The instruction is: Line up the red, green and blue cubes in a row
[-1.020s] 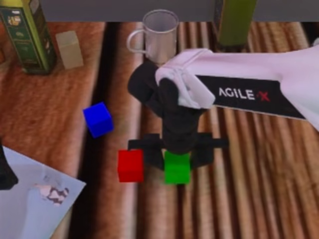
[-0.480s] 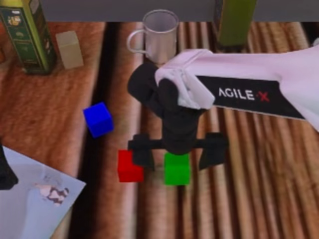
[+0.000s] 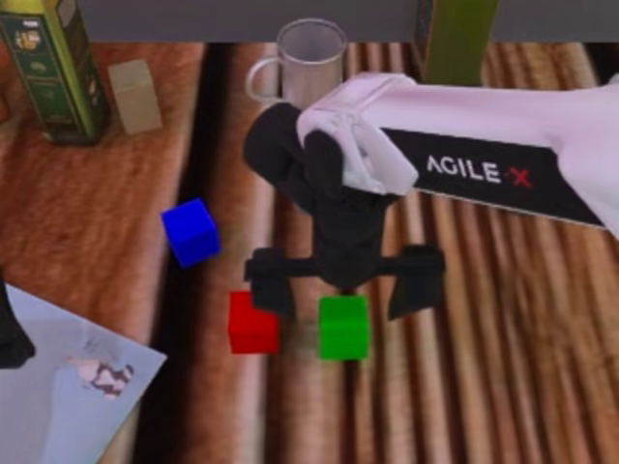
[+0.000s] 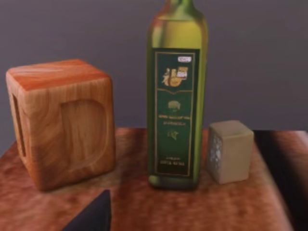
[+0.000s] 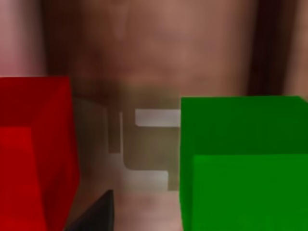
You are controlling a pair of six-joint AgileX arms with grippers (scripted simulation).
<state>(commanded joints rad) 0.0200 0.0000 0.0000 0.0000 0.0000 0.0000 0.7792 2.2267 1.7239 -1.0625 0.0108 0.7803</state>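
Observation:
The green cube (image 3: 344, 327) rests on the table just right of the red cube (image 3: 252, 322), a narrow gap between them. The blue cube (image 3: 190, 231) sits apart, farther back and to the left. My right gripper (image 3: 343, 283) hovers over the green cube's far edge, open wide, its fingers (image 3: 271, 286) spread to either side and holding nothing. In the right wrist view the red cube (image 5: 33, 154) and green cube (image 5: 245, 163) fill the sides, with one dark fingertip (image 5: 96, 214) between them. My left gripper (image 3: 10, 338) stays parked at the left edge, open.
A metal mug (image 3: 308, 68) stands behind the right arm. An olive oil bottle (image 3: 58, 68) and a pale beige block (image 3: 135, 95) stand back left, a green bottle (image 3: 455, 39) back right. A printed sheet (image 3: 68, 387) lies front left. A wooden box (image 4: 62, 120) shows beside the bottle.
My right gripper opened and let go of the green cube, then rose and drew back a little. The green cube stays beside the red one.

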